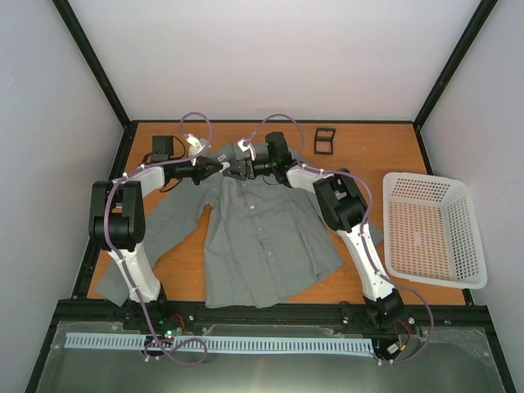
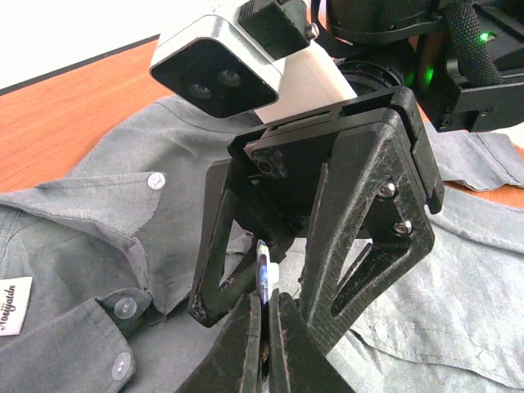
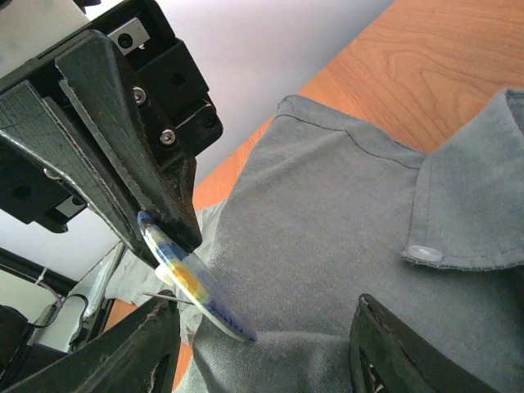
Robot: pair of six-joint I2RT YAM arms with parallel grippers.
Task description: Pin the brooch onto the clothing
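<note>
The shirt [image 1: 262,237] is spread flat on the tabletop [image 1: 368,155], front upward, with the collar at the far end and the hem towards the arm bases. One sleeve is stretched out to the near left. Both arms are bent inward over the collar, where the two pincers meet tip to tip.

The left pincer [image 2: 266,304] is closed tight on the brooch [image 2: 264,274], which is gripped by its edge and seen edge-on between the fingertips. In the right wrist view the brooch is seen tilted just above the grey cloth beside the collar, with blue and yellow on its face and a thin pin standing out from its back. Whether the pin touches the fabric cannot be told.

The right pincer [image 3: 262,315] is held open at a middling width with nothing gripped. Its two fingers stand on either side of the brooch, apart from it.

A collar button [image 3: 424,252] is seen to the right of the brooch, and a white label [image 2: 12,304] inside the neck. A small black square holder [image 1: 326,141] lies on the far tabletop, well apart from the shirt. A white perforated basket [image 1: 426,178] sits at the right edge.
</note>
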